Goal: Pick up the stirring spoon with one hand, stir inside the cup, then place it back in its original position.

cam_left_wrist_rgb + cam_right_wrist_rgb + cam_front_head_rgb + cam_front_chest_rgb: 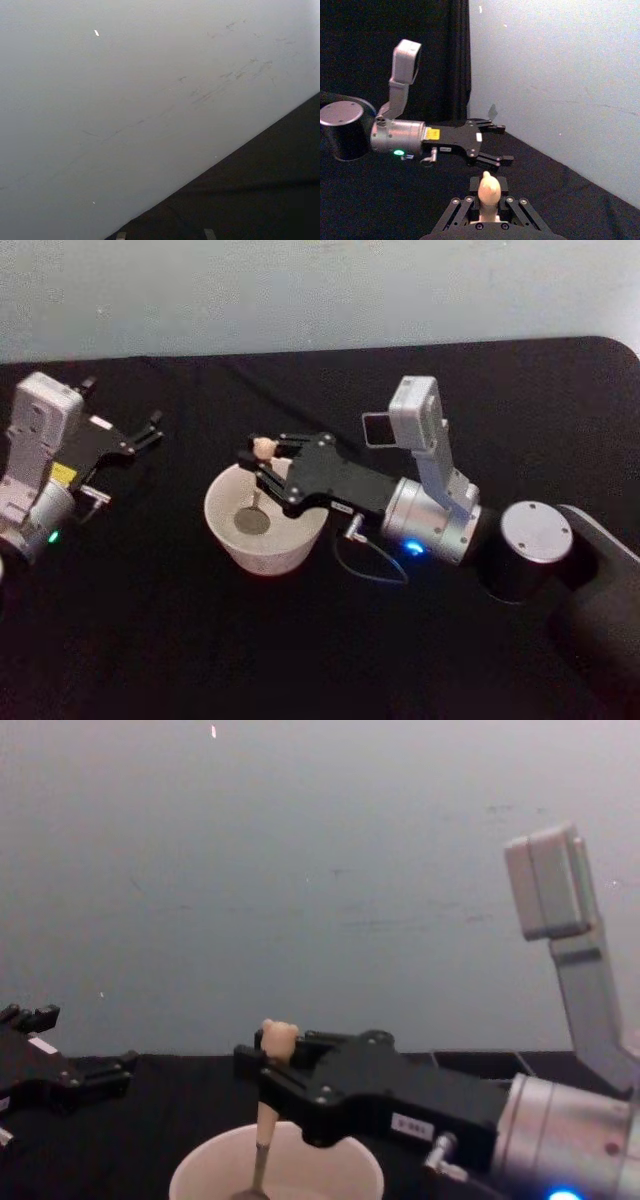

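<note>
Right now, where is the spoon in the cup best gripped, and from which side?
Grip the stirring spoon by its beige handle under the bear head, level from the robot's right, as the right gripper does: the handle stands near upright above the cup, bowl down inside. The left gripper sits at left.

A table covered in plain black cloth spans the head view, its far edge curving down at the right corner. A wide, round off-white cup stands upright on the cloth, near the table's middle.
</note>
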Robot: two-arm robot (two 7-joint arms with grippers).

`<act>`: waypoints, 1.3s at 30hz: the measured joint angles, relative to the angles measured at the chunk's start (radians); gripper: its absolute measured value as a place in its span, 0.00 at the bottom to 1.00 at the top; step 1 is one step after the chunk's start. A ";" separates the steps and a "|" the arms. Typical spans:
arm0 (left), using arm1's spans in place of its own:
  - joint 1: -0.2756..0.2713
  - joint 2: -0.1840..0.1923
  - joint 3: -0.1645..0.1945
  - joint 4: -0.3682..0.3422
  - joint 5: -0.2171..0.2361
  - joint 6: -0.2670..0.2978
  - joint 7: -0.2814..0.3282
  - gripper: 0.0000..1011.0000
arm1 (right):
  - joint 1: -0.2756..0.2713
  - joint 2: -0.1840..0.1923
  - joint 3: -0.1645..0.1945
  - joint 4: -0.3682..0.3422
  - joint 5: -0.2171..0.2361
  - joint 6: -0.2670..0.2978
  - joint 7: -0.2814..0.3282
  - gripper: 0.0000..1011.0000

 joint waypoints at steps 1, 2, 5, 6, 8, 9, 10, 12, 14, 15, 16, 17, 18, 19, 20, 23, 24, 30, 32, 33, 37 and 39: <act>0.000 0.000 0.000 0.000 0.000 0.000 0.000 0.99 | 0.007 -0.007 0.000 0.009 -0.003 -0.001 -0.005 0.19; 0.000 0.000 0.000 0.000 0.000 0.000 0.000 0.99 | 0.011 -0.011 0.000 0.014 -0.004 -0.002 -0.008 0.19; 0.000 0.000 0.000 0.000 0.000 0.000 0.000 0.99 | 0.024 -0.024 0.002 0.035 -0.009 -0.004 -0.017 0.19; 0.000 0.000 0.000 0.000 0.000 0.000 0.000 0.99 | 0.029 -0.028 0.005 0.042 -0.011 -0.006 -0.021 0.19; 0.000 0.000 0.000 0.000 0.000 0.000 0.000 0.99 | 0.036 -0.031 0.010 0.054 -0.014 -0.010 -0.025 0.19; 0.000 0.000 0.000 0.000 0.000 0.000 0.000 0.99 | 0.037 -0.031 0.012 0.057 -0.014 -0.011 -0.027 0.19; 0.000 0.000 0.000 0.000 0.000 0.000 0.000 0.99 | 0.038 -0.031 0.014 0.060 -0.015 -0.011 -0.028 0.19; 0.000 0.000 0.000 0.000 0.000 0.000 0.000 0.99 | 0.040 -0.029 0.020 0.067 -0.017 -0.014 -0.029 0.19; 0.000 0.000 0.000 0.000 0.000 0.000 0.000 0.99 | 0.040 -0.026 0.024 0.068 -0.017 -0.015 -0.030 0.19; 0.000 0.000 0.000 0.000 0.000 0.000 0.000 0.99 | 0.040 -0.024 0.027 0.069 -0.017 -0.015 -0.030 0.19; 0.000 0.000 0.000 0.000 0.000 0.000 0.000 0.99 | 0.038 -0.018 0.032 0.069 -0.017 -0.015 -0.030 0.19; 0.000 0.000 0.000 0.000 0.000 0.000 0.000 0.99 | 0.037 -0.016 0.035 0.068 -0.017 -0.015 -0.030 0.19; 0.000 0.000 0.000 0.000 0.000 0.000 0.000 0.99 | 0.035 -0.013 0.037 0.066 -0.017 -0.015 -0.029 0.19; 0.000 0.000 0.000 0.000 0.000 0.000 0.000 0.99 | 0.033 -0.010 0.040 0.064 -0.016 -0.015 -0.029 0.19; 0.000 0.000 0.000 0.000 0.000 0.000 0.000 0.99 | 0.028 -0.004 0.045 0.058 -0.013 -0.015 -0.028 0.19; 0.000 0.000 0.000 0.000 0.000 0.000 0.000 0.99 | 0.012 0.012 0.052 0.038 -0.004 -0.009 -0.022 0.19; 0.000 0.000 0.000 0.000 0.000 0.000 0.000 0.99 | 0.007 0.016 0.053 0.031 -0.001 -0.008 -0.020 0.19; 0.000 0.000 0.000 0.000 0.000 0.000 0.000 0.99 | -0.028 0.043 0.054 -0.021 0.017 0.000 -0.001 0.19; 0.000 0.000 0.000 0.000 0.000 0.000 0.000 0.99 | -0.037 0.048 0.050 -0.034 0.020 0.004 0.003 0.19; 0.000 0.000 0.000 0.000 0.000 0.000 0.000 0.99 | -0.039 0.049 0.048 -0.037 0.022 0.005 0.004 0.19; 0.000 0.000 0.000 0.000 0.000 0.000 0.000 0.99 | -0.047 0.049 0.036 -0.053 0.025 0.013 0.009 0.19; 0.000 0.000 0.000 0.000 0.000 0.000 0.000 0.99 | -0.047 0.047 0.030 -0.054 0.024 0.014 0.009 0.19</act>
